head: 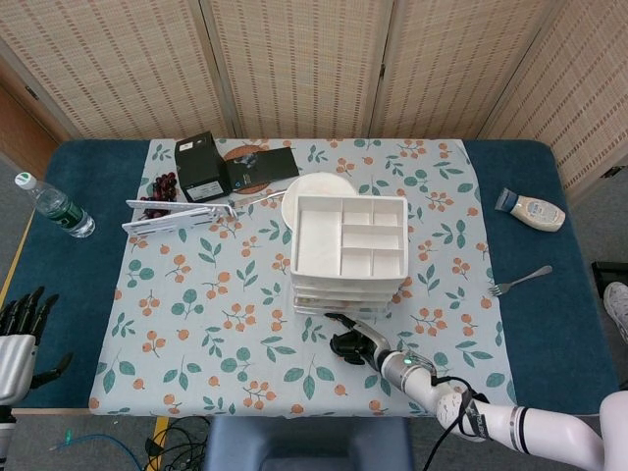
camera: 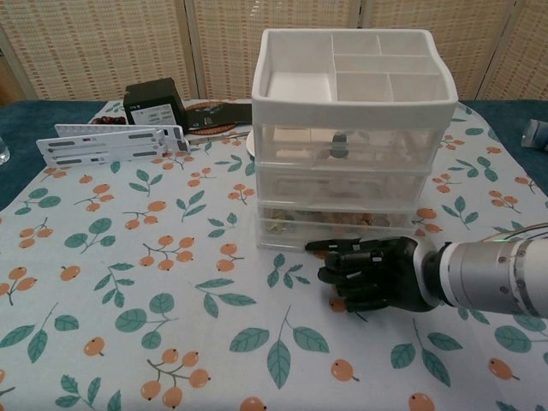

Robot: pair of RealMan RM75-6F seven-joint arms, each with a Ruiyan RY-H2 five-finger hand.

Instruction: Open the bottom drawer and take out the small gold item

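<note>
A white three-drawer organiser [head: 348, 235] [camera: 351, 86] with a divided top tray stands mid-table. Its clear bottom drawer [camera: 342, 229] [head: 339, 307] shows small gold-coloured bits [camera: 276, 227] at its left end through the front. My black right hand [camera: 372, 274] [head: 358, 339] lies low on the cloth right in front of that drawer, with its fingers [camera: 330, 246] hooked against the drawer's lower front edge. My left hand [head: 20, 329] hangs off the table's near left corner, fingers spread and holding nothing.
A white plate [head: 309, 188] sits behind the organiser. A black box [head: 201, 167] [camera: 154, 104], dark berries [head: 162, 186] and flat white strips [head: 177, 214] [camera: 111, 141] lie at the back left. A water bottle [head: 54, 206] stands far left. A sauce bottle [head: 530, 209] and fork [head: 520, 280] lie right.
</note>
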